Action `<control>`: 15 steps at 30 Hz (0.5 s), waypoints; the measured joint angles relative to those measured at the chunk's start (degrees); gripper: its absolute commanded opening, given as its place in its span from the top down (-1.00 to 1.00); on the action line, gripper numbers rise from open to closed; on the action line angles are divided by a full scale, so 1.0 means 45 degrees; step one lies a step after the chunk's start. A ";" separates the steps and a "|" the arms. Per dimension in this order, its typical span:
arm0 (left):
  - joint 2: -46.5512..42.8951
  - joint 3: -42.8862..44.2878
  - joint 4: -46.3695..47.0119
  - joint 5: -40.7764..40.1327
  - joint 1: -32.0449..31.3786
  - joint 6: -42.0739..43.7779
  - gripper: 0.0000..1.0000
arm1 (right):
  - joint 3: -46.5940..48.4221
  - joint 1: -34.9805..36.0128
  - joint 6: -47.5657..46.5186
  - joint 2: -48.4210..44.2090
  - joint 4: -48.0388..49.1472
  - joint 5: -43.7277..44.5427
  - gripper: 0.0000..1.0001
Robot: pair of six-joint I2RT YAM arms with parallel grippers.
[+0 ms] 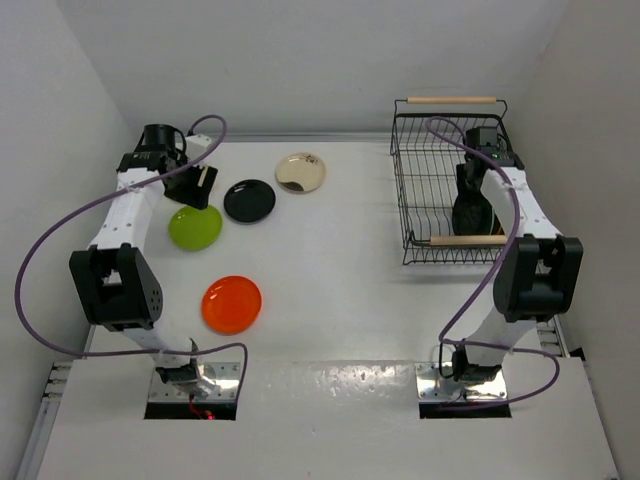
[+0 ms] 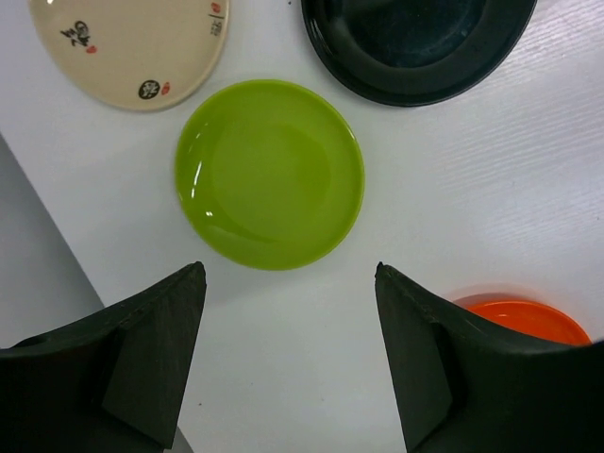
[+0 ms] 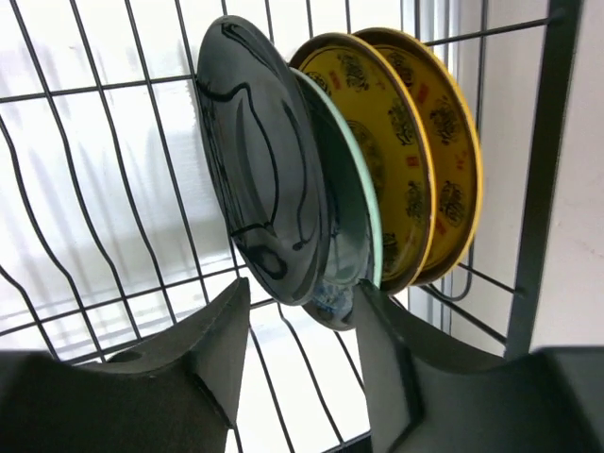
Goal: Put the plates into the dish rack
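Four plates lie flat on the table: lime green [image 1: 195, 227], black [image 1: 249, 201], cream [image 1: 300, 172] and orange-red [image 1: 231, 304]. My left gripper [image 1: 200, 190] is open and empty, above the lime plate's far edge. In the left wrist view the lime plate [image 2: 269, 175] lies just ahead of the open gripper [image 2: 289, 274]. The dish rack [image 1: 415, 190] stands at the right. My right gripper [image 1: 470, 200] is inside it, open [image 3: 302, 288]. Its fingers straddle the lower edge of a dark glossy plate [image 3: 260, 160]. Behind that stand a blue-patterned plate [image 3: 359, 236] and two brown-gold plates [image 3: 401, 151].
The rack's wooden bar handles [image 1: 450, 100] sit at its far and near ends. Its wire walls [image 3: 538, 170] closely surround my right gripper. White walls enclose the table on the left, back and right. A purple cable loops from each arm.
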 measured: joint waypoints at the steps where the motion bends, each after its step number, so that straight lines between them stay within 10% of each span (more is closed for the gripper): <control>1: 0.0175 0.0039 -0.0015 0.0053 0.0000 -0.0034 -0.54 | 0.0049 0.0000 0.0015 -0.0015 -0.0053 0.0019 -0.12; 6: 0.0661 0.0398 -0.0015 0.0481 -0.0073 -0.0117 -0.54 | 0.0092 0.0136 0.0296 -0.0160 -0.0432 0.0194 -0.59; 15: 0.5090 0.3211 0.1083 0.1005 -0.0661 -0.1200 -0.52 | 0.0087 0.1943 0.0675 -0.3089 0.0534 -0.0447 -0.61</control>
